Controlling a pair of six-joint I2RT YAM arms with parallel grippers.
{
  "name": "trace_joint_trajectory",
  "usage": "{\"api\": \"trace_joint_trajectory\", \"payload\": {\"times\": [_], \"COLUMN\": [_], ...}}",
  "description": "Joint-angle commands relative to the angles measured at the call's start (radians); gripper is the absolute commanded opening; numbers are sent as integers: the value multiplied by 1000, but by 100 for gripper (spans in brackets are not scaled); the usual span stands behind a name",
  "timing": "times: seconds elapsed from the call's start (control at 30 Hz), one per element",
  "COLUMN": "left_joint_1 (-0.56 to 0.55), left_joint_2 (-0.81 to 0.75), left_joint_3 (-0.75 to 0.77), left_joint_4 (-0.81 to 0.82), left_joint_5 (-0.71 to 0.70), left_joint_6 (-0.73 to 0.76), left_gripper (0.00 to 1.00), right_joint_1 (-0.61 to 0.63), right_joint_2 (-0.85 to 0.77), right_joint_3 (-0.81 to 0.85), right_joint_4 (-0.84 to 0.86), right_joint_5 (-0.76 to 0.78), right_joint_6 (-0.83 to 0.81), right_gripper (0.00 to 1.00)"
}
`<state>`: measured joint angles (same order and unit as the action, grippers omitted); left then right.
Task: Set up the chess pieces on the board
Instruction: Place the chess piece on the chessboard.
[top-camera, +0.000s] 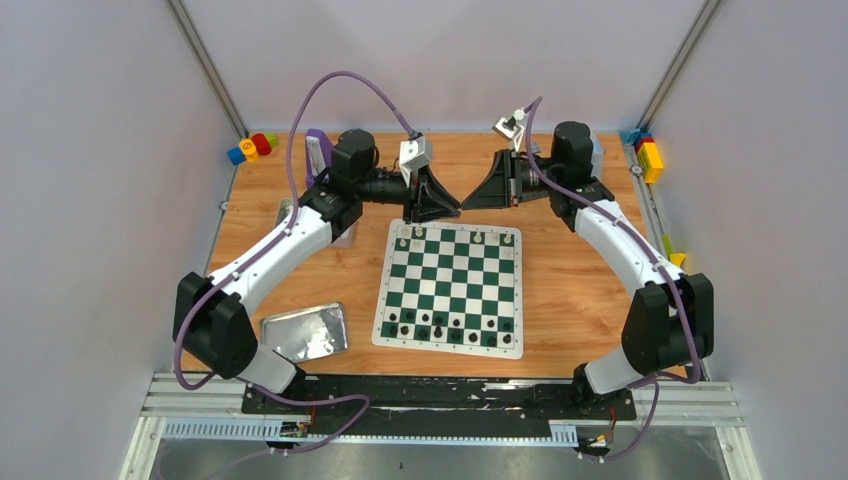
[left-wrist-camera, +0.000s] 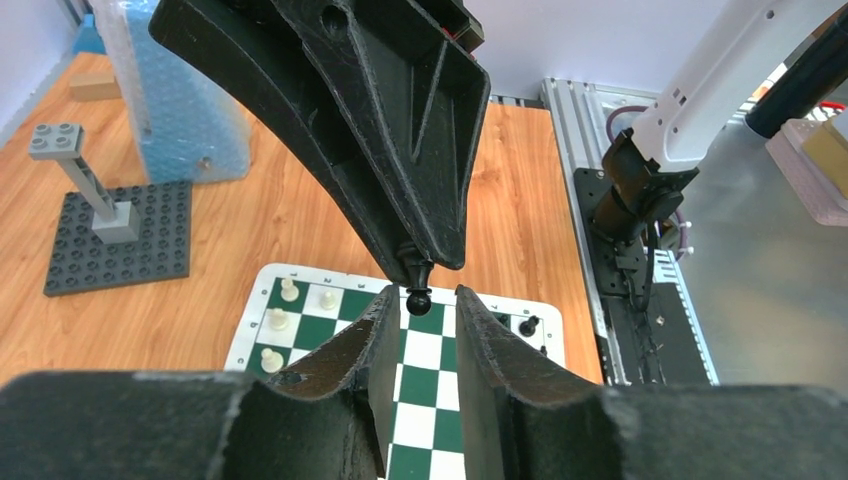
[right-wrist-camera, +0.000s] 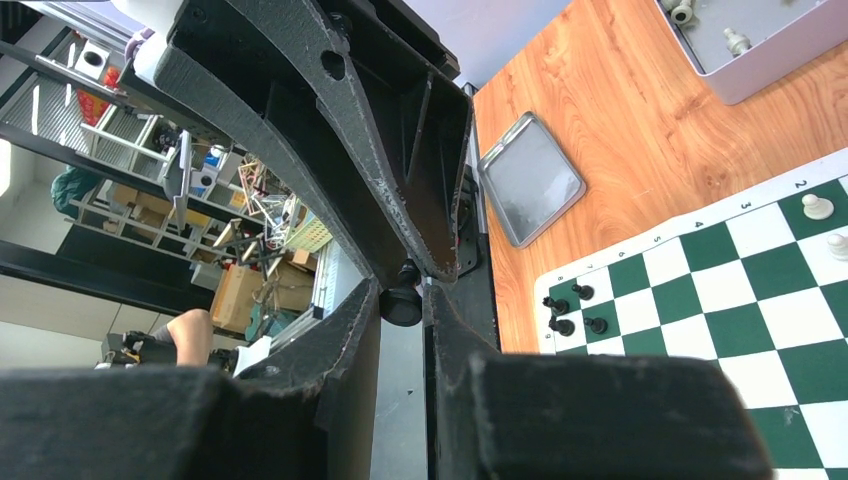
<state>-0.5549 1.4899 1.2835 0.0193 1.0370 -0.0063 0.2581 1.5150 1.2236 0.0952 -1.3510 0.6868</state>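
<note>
The green and white board (top-camera: 450, 290) lies mid-table, with a few white chess pieces (top-camera: 418, 233) on its far rows and black ones (top-camera: 455, 333) on its near rows. My two grippers meet tip to tip above the board's far edge. My right gripper (top-camera: 472, 199) is shut on the base of a black pawn (right-wrist-camera: 402, 305). The pawn's round head (left-wrist-camera: 418, 297) sticks out between the fingers of my left gripper (left-wrist-camera: 421, 303), which is open, with a gap still showing beside the head. The board also shows in the left wrist view (left-wrist-camera: 425, 352) and in the right wrist view (right-wrist-camera: 760, 300).
A shiny tin lid (top-camera: 305, 332) lies left of the board. A dark grey baseplate with a post (left-wrist-camera: 118, 235) and bubble wrap (left-wrist-camera: 180, 110) stand at the far right. A tray holding white pieces (right-wrist-camera: 745, 45) sits on the left. Toy blocks (top-camera: 252, 148) sit at the far corners.
</note>
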Motion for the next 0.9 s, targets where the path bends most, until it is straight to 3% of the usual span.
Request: {"api": "trace_joint_trajectory", "payload": {"times": [0.0, 0.4, 0.63, 0.87], "left_joint_1": [-4, -4, -5, -5], "left_joint_2": [-16, 4, 3, -10], "left_joint_3": [36, 57, 53, 32], "left_joint_4": [4, 19, 21, 19], "left_joint_5": [0, 9, 14, 10], "left_joint_6": [32, 12, 12, 12], "left_gripper": [31, 24, 14, 25], "right_joint_1": [-5, -5, -5, -7], "right_joint_2": [-27, -21, -21, -21], "right_joint_3": [-2, -11, -10, -4], "right_joint_4": [37, 38, 38, 38], "right_joint_5": [6, 8, 7, 9], "right_joint_6": [-12, -18, -17, -15], "right_gripper": [0, 0, 0, 0]}}
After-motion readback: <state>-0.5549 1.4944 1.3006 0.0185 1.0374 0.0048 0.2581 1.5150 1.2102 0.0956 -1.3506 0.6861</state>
